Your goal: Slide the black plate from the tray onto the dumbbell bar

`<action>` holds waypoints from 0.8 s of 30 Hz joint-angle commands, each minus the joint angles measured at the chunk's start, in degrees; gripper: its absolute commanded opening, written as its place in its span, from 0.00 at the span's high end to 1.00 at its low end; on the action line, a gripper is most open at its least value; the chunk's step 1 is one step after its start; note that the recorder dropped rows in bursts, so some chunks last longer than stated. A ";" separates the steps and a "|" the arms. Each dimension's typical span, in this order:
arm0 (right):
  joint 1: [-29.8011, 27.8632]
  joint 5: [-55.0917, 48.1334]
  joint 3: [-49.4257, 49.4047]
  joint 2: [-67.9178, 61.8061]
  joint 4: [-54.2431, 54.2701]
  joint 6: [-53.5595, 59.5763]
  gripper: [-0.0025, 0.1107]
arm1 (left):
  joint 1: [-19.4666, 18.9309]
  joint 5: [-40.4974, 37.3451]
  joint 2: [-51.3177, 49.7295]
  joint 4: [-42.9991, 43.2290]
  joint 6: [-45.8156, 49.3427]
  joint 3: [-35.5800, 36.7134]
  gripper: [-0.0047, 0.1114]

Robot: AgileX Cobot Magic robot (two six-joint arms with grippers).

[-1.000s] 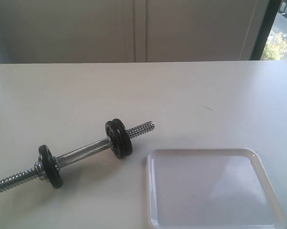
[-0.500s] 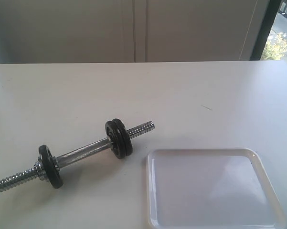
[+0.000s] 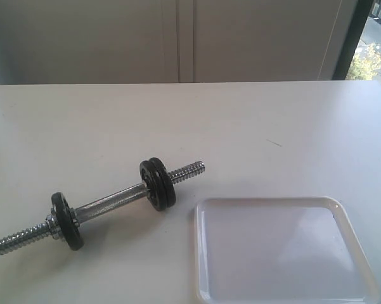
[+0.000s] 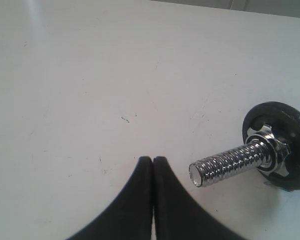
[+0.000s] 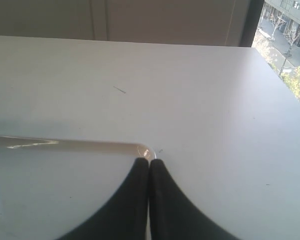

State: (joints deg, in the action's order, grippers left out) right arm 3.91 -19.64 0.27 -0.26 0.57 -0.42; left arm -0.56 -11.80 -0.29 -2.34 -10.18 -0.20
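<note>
Left pincer [image 4: 152, 159] and right pincer [image 5: 149, 161] clenched empty; dumbbell bar [image 3: 111, 202] and tray [image 3: 272, 253] unmoved

Bar [image 3: 108, 204] lies diagonally on table [image 3: 177, 120], one black disc [image 3: 66, 221] toward near-left end, two discs [image 3: 158, 183] toward far-right end. Tray [image 3: 266, 201] near right, apart.

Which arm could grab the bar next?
Left, probably. The left gripper, shut, is held well above the table, short of the bar; the right gripper hangs at a corner of the tray.
</note>
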 commanded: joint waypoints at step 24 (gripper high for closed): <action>0.10 0.53 -0.27 0.26 -0.57 -0.19 0.98 | -1.69 0.18 0.29 -0.38 -0.32 0.20 0.96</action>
State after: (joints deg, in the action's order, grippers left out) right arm 3.91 -19.64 0.27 -0.26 0.36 -0.42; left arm -2.03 -11.80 -0.29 -2.34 -10.18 -0.20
